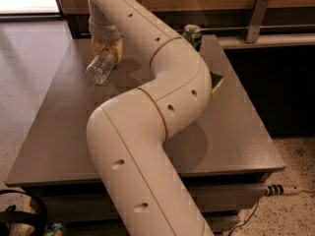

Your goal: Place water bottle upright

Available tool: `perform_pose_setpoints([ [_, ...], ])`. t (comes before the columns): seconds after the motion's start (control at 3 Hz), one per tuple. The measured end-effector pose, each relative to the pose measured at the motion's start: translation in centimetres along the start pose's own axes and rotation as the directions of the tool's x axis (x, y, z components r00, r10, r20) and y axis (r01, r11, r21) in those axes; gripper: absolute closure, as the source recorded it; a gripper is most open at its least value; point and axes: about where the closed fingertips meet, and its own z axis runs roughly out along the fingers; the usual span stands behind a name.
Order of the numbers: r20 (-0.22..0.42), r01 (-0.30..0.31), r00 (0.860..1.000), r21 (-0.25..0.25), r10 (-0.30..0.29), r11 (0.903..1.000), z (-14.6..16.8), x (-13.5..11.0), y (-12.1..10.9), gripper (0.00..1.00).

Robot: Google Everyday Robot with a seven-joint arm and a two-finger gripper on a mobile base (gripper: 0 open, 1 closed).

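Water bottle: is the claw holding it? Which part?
The gripper, at the far left of the table, holds the water bottle, lying on its side, by its top end.

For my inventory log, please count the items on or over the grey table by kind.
Clear ribbed plastic water bottle, lying in the gripper on the far side of the grey table: 1
Green drink can: 1
Yellow-green flat pad, partly behind the arm: 1
Total: 3

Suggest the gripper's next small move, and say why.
Probably lift the bottle off the table, then rotate the wrist to bring it upright before lowering it. The gripper, over the far left part of the table, is closed on one end of the bottle, which lies on the table with its base pointing near-left. Released now, it would likely stay lying on its side.
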Motion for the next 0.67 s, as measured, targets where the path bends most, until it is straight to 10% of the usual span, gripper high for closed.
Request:
perform_pose_setpoints([
  [0.67,0.046,-0.003,0.999,-0.028,0.004,0.9996,-1.3,-1.1,-0.5,1.00],
])
